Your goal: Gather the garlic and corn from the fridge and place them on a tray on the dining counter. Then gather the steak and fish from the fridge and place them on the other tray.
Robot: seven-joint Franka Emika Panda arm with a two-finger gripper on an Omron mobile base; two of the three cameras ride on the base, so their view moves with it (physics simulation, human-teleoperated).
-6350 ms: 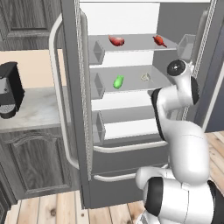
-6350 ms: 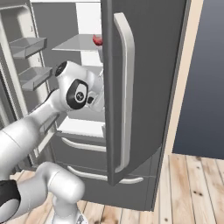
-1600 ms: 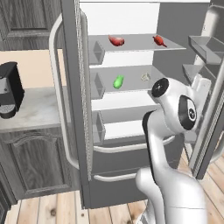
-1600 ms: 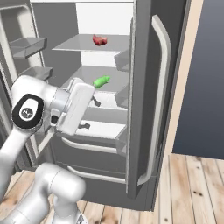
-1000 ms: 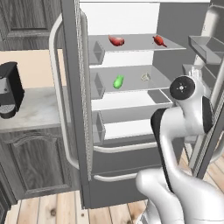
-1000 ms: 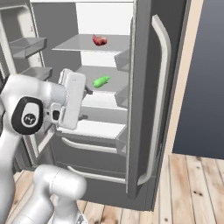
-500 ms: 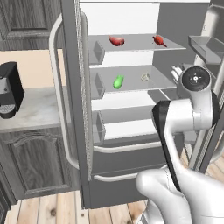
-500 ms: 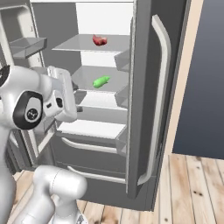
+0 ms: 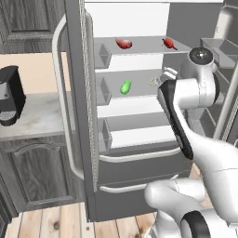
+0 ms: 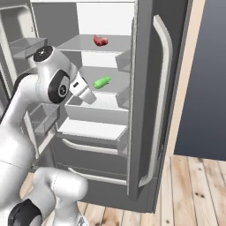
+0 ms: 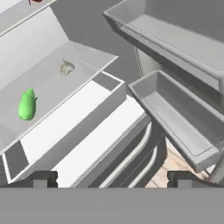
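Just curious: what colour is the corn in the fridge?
Light green corn; hand view shows it best.

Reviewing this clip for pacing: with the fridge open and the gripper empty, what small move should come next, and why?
Probably swing the open gripper toward the middle shelf and line up on the garlic. It lies beside the corn on that shelf of the fridge, both untouched, and the hand is close by, aimed down toward the shelves.

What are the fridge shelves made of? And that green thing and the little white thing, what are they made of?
The shelves look like pale, smooth plastic or frosted glass: flat, even grey-white, no grain. Which one is hard to tell. The corn looks like a smooth, slightly glossy green husk, though it is plain enough to pass for plastic. The garlic looks papery and matt off-white, with a faint wrinkled surface.
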